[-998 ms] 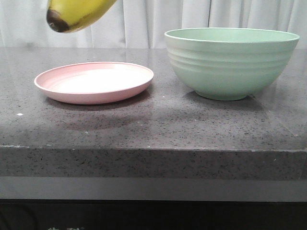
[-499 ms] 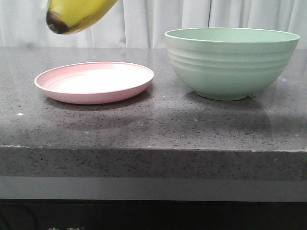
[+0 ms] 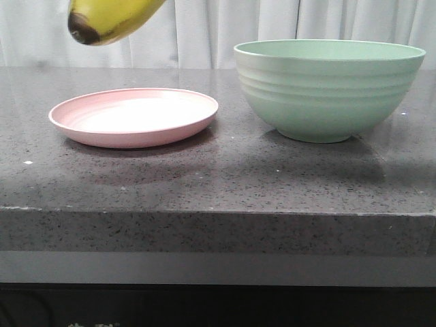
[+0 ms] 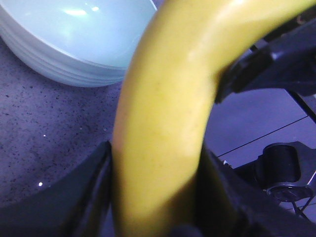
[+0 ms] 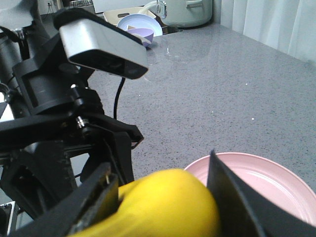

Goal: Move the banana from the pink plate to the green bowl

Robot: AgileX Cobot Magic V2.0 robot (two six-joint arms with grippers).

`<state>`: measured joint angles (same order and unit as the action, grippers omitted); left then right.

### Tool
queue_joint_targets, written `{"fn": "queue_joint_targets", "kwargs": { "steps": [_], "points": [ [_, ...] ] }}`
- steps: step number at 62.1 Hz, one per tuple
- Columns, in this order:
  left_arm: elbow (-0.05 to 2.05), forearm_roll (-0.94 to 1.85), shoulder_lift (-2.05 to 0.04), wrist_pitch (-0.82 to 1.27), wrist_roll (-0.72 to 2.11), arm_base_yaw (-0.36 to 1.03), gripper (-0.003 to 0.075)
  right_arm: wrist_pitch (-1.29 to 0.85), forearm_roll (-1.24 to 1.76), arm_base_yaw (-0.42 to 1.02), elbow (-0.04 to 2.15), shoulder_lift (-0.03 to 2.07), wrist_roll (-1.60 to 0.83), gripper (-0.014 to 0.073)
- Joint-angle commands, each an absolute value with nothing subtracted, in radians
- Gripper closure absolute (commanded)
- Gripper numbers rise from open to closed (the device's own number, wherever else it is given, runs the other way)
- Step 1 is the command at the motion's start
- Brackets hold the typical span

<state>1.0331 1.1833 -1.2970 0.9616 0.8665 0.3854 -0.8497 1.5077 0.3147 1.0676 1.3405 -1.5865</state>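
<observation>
The banana [image 3: 112, 19] hangs high above the left side of the pink plate [image 3: 134, 116], dark tip pointing left; neither gripper shows in the front view. In the left wrist view my left gripper [image 4: 155, 197] is shut on the banana [image 4: 168, 123], a finger against each side. In the right wrist view my right gripper [image 5: 163, 197] also has the banana [image 5: 168, 207] pressed between its fingers, with the pink plate [image 5: 266, 182] below. The plate has nothing on it. The green bowl [image 3: 329, 88] stands to the right of the plate and also shows in the left wrist view [image 4: 74, 39].
The grey stone counter [image 3: 218, 177] ends at a front edge near the camera. White curtains hang behind it. The left arm's camera housing [image 5: 101, 44] is close in front of the right wrist. A pot and small bowls [image 5: 143, 22] stand at the counter's far left end.
The banana has barely moved; its dark tip has shifted very slightly up and to the right. Plate and bowl have not moved.
</observation>
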Motion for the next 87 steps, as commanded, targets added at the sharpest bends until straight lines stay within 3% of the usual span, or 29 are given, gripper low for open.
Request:
{"fn": "queue_joint_targets", "kwargs": {
  "steps": [1, 9, 17, 27, 40, 62, 87],
  "points": [
    [1.061, 1.257, -1.271, 0.959, 0.874, 0.387, 0.054, -0.886, 1.576, 0.313, 1.101, 1.312, -1.59, 0.0311],
    [1.061, 1.257, -1.271, 0.949, 0.878, 0.387, 0.0487, -0.891, 1.576, 0.313, 1.101, 1.312, -1.59, 0.0369],
    [1.061, 1.257, -1.271, 0.949, 0.878, 0.387, 0.0337, -0.894, 1.576, 0.313, 1.101, 1.312, -1.59, 0.0445],
    [1.066, 1.251, -1.271, 0.949, 0.878, 0.384, 0.0172, -0.89, 1.562, 0.313, 1.101, 1.31, -1.586, 0.0452],
    [1.172, 1.055, -1.24, 0.978, 0.768, 0.352, 0.0171, -0.81, 1.41, 0.281, 1.11, 1.277, -1.451, 0.0452],
    [1.241, 0.916, -1.156, 0.982, 0.711, 0.324, 0.0171, -0.81, 1.004, 0.02, 1.297, 1.298, -0.829, 0.0452],
    [1.241, 0.916, -1.156, 0.982, 0.711, 0.324, 0.0171, -0.733, 0.999, -0.06, 1.403, 1.473, -0.808, 0.0452]
  ]
}}
